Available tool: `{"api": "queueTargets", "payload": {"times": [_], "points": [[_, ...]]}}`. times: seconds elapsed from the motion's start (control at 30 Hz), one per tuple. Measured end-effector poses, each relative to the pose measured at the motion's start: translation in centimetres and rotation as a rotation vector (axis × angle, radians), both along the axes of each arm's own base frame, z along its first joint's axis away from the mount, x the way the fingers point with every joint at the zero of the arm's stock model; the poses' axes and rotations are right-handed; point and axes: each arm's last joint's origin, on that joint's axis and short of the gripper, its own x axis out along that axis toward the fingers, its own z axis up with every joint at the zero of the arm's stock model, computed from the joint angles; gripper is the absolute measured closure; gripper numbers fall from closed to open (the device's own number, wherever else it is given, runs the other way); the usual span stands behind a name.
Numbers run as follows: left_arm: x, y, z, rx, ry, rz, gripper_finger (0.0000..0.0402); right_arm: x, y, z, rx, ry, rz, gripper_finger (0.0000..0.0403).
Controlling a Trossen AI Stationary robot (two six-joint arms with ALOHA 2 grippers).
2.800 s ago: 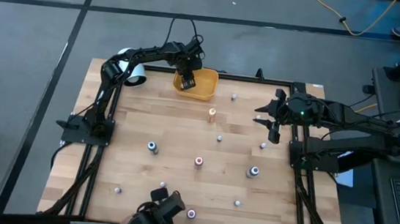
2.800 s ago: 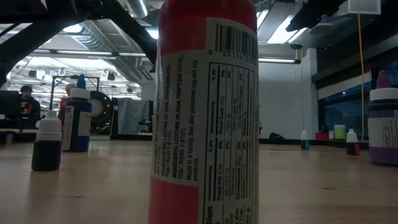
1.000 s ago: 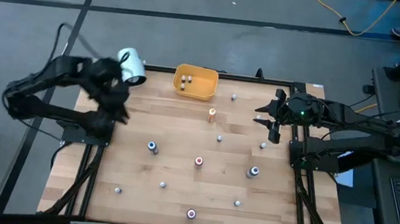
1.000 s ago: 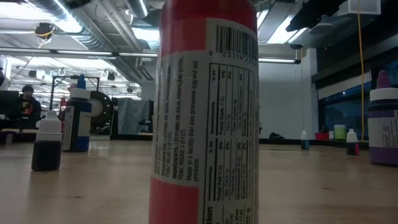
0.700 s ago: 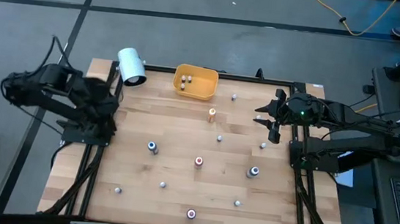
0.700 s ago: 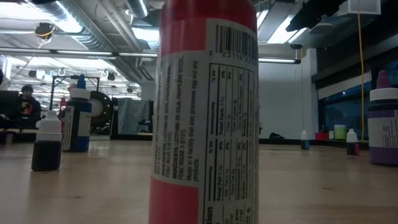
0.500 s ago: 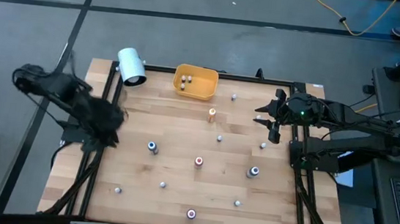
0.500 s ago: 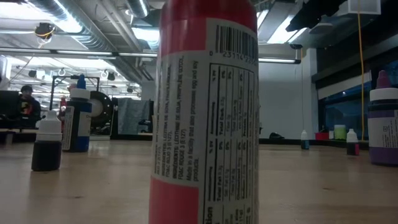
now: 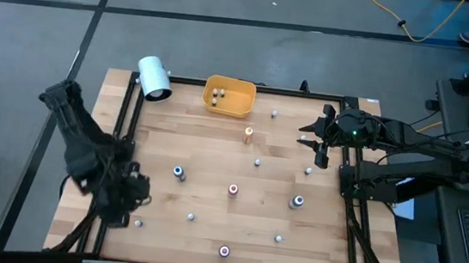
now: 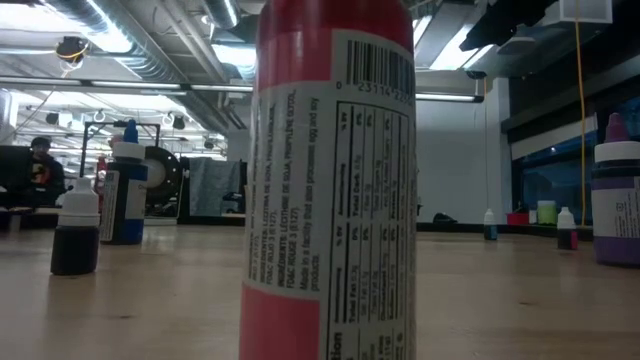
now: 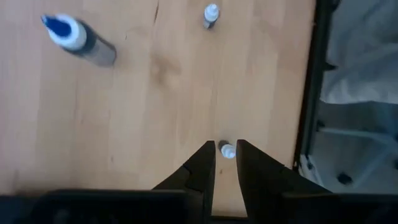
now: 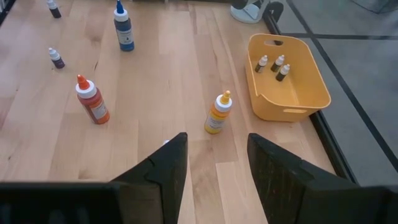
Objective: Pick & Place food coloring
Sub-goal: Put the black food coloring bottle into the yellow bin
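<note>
High view from above: a wooden surface [image 9: 215, 155] framed in black rails carries small food coloring bottles scattered across it; a yellow-orange bin [image 9: 229, 96] sits at the far edge with three tiny bottles [image 12: 272, 65] standing inside; a white cylinder [image 9: 153, 78] lies at the far left corner; the left gripper [image 9: 134, 211] hangs well above the near left part of the surface, near a white-capped bottle [image 9: 138, 222]; the right gripper [image 9: 319, 146] waits above the right side, near two small bottles.

Left wrist view: the left fingers [image 11: 200, 167] stand narrowly apart, not closed on anything; the white-capped bottle [image 11: 227, 150] stands well below their tips, in line with the gap, apart from the pads as far as can be seen; a blue-capped bottle [image 11: 78, 42] stands upright farther off and another small white-capped one [image 11: 211, 15] stands beyond.

Right wrist view: the right fingers [image 12: 166, 163] are spread open and empty; ahead of them stand an orange-capped bottle [image 12: 217, 113], a red-capped bottle [image 12: 92, 99] and a blue bottle [image 12: 123, 28].

Low view at surface height: a red-labelled bottle [image 10: 330, 180] fills the middle, close to the lens.
</note>
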Motion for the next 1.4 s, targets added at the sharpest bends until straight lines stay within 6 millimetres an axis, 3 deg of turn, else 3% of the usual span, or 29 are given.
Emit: {"api": "queueTargets", "payload": {"times": [0.33, 0.5, 0.7, 0.9, 1.17, 1.4], "points": [[0.1, -7.8, -4.8, -0.113, 0.081, 0.115, 0.0343, 0.0, 0.0, 0.0, 0.000, 0.000, 0.000, 0.0234], [0.1, -9.9, -7.2, -0.128, 0.116, 0.286, 0.0343, 0.0, 0.0, 0.0, 0.000, 0.000, 0.000, 0.0234], [-0.6, -9.3, -7.5, -0.103, 0.179, 0.541, 0.0324, 0.0, 0.0, 0.0, 0.000, 0.000, 0.000, 0.0234], [-1.3, -7.8, -7.0, -0.048, 0.218, 0.632, 0.0244, 0.0, 0.0, 0.0, 0.000, 0.000, 0.000, 0.0234], [-0.8, -7.0, -10.3, -0.063, 0.219, 0.697, 0.0140, 0.0, 0.0, 0.0, 0.000, 0.000, 0.000, 0.0234], [-1.2, -5.9, -12.4, -0.014, 0.245, 0.740, 0.0132, 0.0, 0.0, 0.0, 0.000, 0.000, 0.000, 0.0234]]}}
